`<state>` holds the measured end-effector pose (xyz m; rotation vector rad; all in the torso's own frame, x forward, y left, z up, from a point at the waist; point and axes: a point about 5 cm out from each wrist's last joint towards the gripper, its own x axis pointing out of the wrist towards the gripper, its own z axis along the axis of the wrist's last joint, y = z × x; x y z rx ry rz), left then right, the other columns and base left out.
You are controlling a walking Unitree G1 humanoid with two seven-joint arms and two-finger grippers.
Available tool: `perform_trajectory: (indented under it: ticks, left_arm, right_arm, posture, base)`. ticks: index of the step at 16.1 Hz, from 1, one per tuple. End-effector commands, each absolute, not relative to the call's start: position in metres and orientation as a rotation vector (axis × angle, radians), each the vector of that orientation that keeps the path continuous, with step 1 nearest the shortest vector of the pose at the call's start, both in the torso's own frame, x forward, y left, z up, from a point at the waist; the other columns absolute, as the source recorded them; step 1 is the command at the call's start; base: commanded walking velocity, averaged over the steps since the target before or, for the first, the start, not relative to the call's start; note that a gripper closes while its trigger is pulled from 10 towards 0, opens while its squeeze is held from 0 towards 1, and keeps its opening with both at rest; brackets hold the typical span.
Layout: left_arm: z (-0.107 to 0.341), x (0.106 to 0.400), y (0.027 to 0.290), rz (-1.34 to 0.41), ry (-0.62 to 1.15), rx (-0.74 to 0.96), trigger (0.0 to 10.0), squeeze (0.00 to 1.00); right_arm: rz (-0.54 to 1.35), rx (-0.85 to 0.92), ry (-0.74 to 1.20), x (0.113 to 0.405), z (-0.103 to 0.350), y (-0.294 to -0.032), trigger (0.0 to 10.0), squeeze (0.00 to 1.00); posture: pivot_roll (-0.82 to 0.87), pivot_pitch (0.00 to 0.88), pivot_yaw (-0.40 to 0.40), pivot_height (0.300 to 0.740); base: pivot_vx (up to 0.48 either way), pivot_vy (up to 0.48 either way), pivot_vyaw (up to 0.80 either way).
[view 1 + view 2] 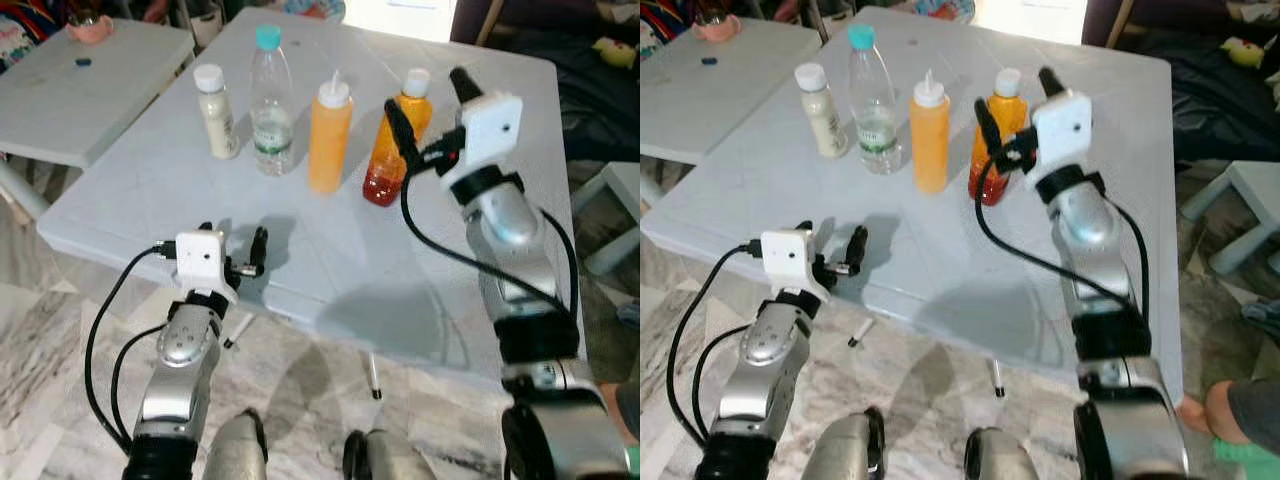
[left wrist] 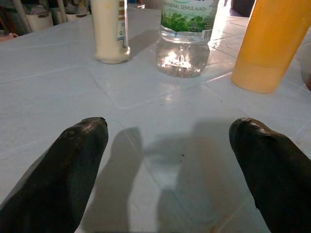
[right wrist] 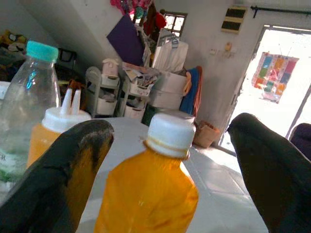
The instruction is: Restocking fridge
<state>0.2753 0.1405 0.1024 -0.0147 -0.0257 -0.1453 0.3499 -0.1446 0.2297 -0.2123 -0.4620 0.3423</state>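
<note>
Juice bottle (image 3: 148,194), part-full, between right gripper (image 1: 428,112) fingers.

Ahead of your black-fingered right gripper (image 1: 428,112): amber juice bottle (image 1: 392,140), white cap; beside it, orange squeeze bottle (image 1: 329,135), teal-capped clear water bottle (image 1: 271,100).

A lived-in home: beyond the right claw (image 3: 170,145), past the pale tabletop (image 3: 218,204), stand cluttered white storage shelves (image 3: 104,94), hanging clothes (image 3: 167,53) and an open sunlit doorway (image 3: 277,87), over a marble-patterned floor (image 1: 50,350).
</note>
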Motion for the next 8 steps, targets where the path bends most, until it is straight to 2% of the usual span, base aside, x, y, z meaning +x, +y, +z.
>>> perform_trajectory:
  ticks: [1, 6, 7, 8]
  left_arm:
    - [0.105, 0.274, 0.144, -0.139, -0.026, -0.001, 10.0, 0.00]
    - [0.108, 0.273, 0.147, -0.142, -0.025, 0.017, 10.0, 0.00]
    - [0.108, 0.272, 0.148, -0.140, -0.024, 0.019, 10.0, 0.00]
    - [0.108, 0.271, 0.149, -0.137, -0.021, 0.022, 10.0, 0.00]
  right_arm:
    - [0.325, -0.214, -0.465, 0.354, 0.232, -0.148, 10.0, 0.00]
    - [0.318, -0.178, -0.431, 0.377, 0.233, -0.141, 10.0, 0.00]
    - [0.320, -0.158, -0.419, 0.381, 0.234, -0.141, 2.5, 0.00]
    - [0.320, -0.151, -0.423, 0.385, 0.237, -0.140, 0.0, 0.00]
  posture:
    - [0.03, 0.141, 0.019, 0.740]
    - [0.06, 0.149, 0.029, 0.740]
    - [0.07, 0.151, 0.028, 0.740]
    - [0.07, 0.153, 0.028, 0.740]
  base:
    - [0.000, 0.000, 0.00]
    - [0.000, 0.000, 0.00]
    - [0.000, 0.000, 0.00]
    - [0.000, 0.000, 0.00]
